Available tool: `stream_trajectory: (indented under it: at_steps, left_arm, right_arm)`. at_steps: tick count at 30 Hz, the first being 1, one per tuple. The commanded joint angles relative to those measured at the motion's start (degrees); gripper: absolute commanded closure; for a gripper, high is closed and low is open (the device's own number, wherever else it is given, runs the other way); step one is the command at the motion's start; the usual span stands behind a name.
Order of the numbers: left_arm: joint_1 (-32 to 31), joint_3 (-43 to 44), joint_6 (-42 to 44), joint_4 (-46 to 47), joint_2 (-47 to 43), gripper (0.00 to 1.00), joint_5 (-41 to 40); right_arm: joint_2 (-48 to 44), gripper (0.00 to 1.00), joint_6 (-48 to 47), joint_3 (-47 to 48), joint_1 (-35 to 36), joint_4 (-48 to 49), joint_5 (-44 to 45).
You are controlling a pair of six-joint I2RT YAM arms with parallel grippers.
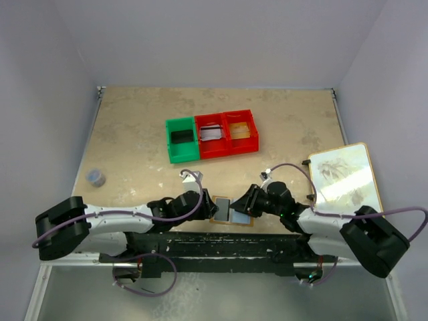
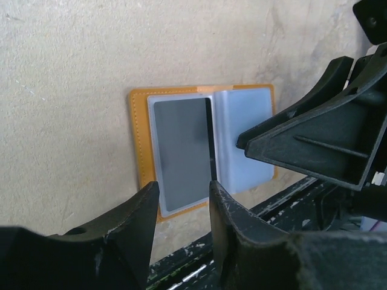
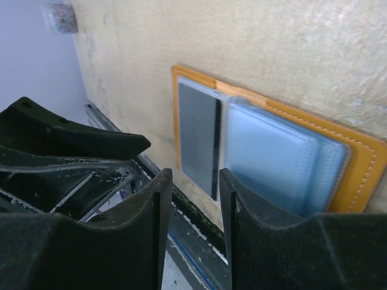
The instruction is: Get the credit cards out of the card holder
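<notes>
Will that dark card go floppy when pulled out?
Probably not: the dark card looks flat and straight-edged, so likely stiff. Lying flush in the card holder, it may be hard to catch, and its smooth face could slip.

Speaker 1: Top view: you get even, diffuse overhead light, with soft shadows under the arms [image 1: 120, 217].
Speaker 2: Your wrist views?
Speaker 1: The left gripper [image 2: 181, 196] is dark and blurred; the card holder [image 2: 242, 139] is sharp and faintly glossy.

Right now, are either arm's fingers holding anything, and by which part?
Nothing. The left gripper and right gripper hang open over the card holder.
</notes>
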Motion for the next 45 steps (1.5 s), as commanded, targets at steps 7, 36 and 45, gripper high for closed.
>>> stream_trajectory:
  at_steps: [7, 36, 45]
  left_arm:
    - [0.01, 4.38, 5.41, -1.63, 1.04, 0.64, -0.22]
    - [-0.25, 5.75, 6.57, -1.16, 11.8, 0.91, 2.15]
    - [-0.34, 6.52, 6.75, -5.02, 5.19, 0.77, -1.75]
  right_arm:
    - [11.06, 0.65, 0.04, 1.76, 1.18, 13.25, -2.84]
    - [20.43, 0.76, 3.57, 3.06, 2.75, 9.2, 1.72]
    - [12.33, 0.71, 0.75, 5.78, 2.79, -4.34, 6.46]
